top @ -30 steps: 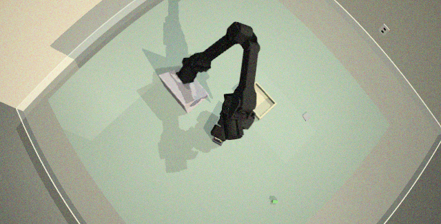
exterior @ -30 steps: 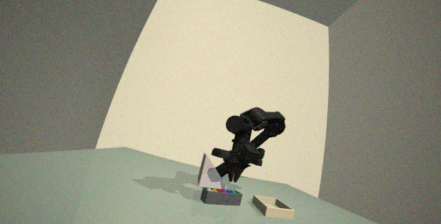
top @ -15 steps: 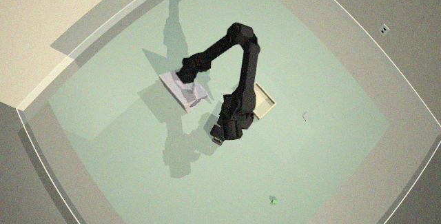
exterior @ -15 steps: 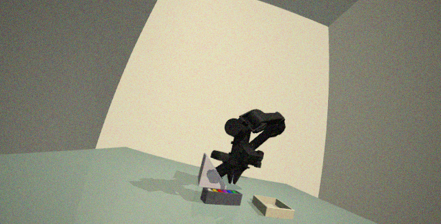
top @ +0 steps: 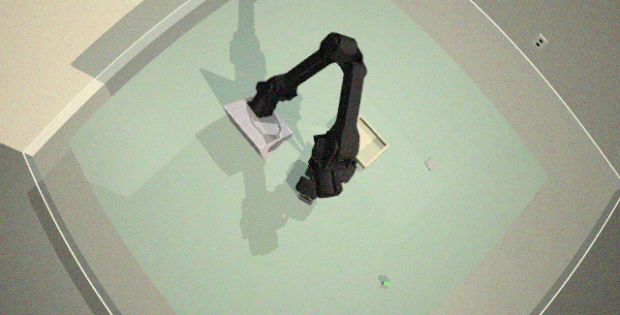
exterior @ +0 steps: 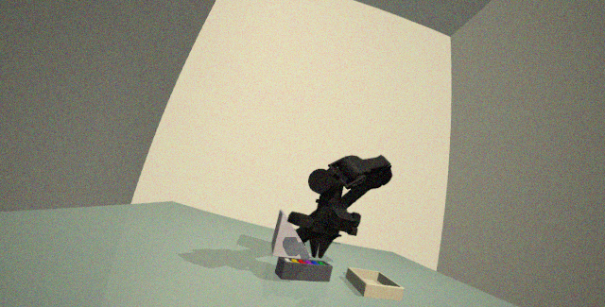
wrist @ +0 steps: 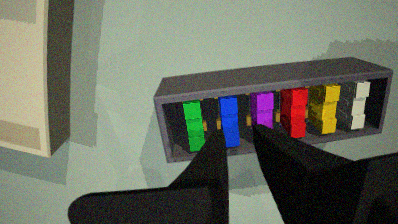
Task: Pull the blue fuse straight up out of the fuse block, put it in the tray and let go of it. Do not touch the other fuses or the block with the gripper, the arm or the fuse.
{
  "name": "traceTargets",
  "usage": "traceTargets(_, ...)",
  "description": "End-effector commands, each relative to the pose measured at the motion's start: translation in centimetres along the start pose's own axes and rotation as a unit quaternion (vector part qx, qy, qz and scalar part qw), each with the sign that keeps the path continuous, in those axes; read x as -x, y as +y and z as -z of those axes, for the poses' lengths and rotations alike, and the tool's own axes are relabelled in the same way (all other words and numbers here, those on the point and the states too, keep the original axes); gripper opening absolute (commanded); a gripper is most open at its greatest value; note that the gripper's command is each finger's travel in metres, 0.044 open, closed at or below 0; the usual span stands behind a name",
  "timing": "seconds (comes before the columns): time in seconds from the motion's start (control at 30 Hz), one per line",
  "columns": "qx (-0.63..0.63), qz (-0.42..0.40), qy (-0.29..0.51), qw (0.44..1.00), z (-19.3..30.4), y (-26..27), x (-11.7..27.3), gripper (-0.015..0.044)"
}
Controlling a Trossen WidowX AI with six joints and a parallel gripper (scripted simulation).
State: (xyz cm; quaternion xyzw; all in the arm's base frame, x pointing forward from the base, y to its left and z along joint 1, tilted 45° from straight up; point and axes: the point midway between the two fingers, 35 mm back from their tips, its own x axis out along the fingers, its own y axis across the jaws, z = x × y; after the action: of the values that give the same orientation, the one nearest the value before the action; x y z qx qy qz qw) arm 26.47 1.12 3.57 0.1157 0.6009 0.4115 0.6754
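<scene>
The blue fuse (exterior: 315,263) (wrist: 230,122) stands in its slot in the dark fuse block (top: 306,201) (exterior: 302,272) (wrist: 250,80), between the green fuse (wrist: 194,125) and the purple fuse (wrist: 262,107). My gripper (exterior: 318,256) (wrist: 237,135) is slightly open with nothing between its fingers. It points down near the block's top; its exact height is hard to tell. In the wrist view the left fingertip overlaps the gap between green and blue, and the right fingertip overlaps purple's lower end. The arm hides most of the block in the top view. The beige tray (top: 377,156) (exterior: 384,292) (wrist: 57,75) stands beyond the green end.
The red fuse (wrist: 294,112), yellow fuse (wrist: 326,110) and white fuse (wrist: 358,106) stand in the block past purple. A pale wedge-shaped stand (top: 247,126) (exterior: 281,238) is at the arm's base. A small green cube (top: 386,283) and a small pale piece (top: 430,164) lie farther away.
</scene>
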Motion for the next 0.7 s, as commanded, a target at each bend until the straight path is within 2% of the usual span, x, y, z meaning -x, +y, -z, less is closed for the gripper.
traceTargets(0.0,-0.003,-0.003,-0.001,1.000,0.01,0.11,-0.52,0.0073)
traceTargets(0.67,-0.003,-0.003,-0.001,1.000,0.01,0.17,-1.11,0.0073)
